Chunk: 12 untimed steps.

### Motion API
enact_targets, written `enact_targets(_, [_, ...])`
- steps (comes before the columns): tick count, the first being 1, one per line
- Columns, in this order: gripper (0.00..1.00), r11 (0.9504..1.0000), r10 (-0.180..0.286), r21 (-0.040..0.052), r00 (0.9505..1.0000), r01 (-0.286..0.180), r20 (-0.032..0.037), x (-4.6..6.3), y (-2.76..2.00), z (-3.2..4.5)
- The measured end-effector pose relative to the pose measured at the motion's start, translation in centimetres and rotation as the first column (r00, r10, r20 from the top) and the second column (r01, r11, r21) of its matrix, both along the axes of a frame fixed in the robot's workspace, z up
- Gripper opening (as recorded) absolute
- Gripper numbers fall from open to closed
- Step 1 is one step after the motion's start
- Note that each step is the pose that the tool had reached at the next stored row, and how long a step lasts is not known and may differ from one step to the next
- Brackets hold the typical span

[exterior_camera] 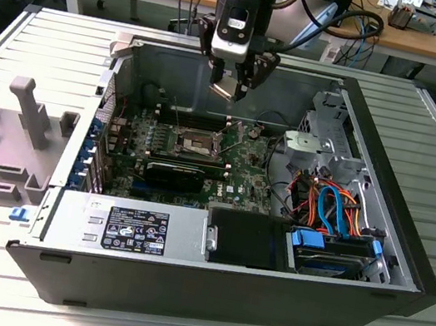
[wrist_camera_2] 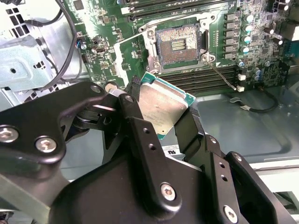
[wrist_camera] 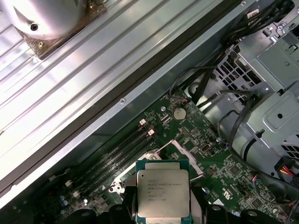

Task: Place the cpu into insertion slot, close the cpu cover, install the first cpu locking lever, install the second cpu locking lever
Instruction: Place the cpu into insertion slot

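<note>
My tool is clamped on the cpu, pinching it by its edges. The chip hangs above the open computer case, well clear of the green board and apart from the insertion slot, which lies bare. The hold looks thin to me. A slip could drop the chip onto the board, and a tilted or turned descent could crush the slot's contacts.

Exterior view overlooks the case; both wrist views (close) share the board.
</note>
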<state>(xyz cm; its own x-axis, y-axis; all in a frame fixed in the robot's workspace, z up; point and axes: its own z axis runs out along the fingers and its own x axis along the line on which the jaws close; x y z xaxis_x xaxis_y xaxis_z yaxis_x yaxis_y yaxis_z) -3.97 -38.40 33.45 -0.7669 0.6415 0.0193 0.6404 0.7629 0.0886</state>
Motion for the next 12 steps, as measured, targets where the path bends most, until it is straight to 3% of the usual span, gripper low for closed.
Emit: enact_targets(12, [0.54, 0.9996, -0.027, 0.0000, 0.9996, 0.027, 0.0000, 0.00, 0.00, -0.01])
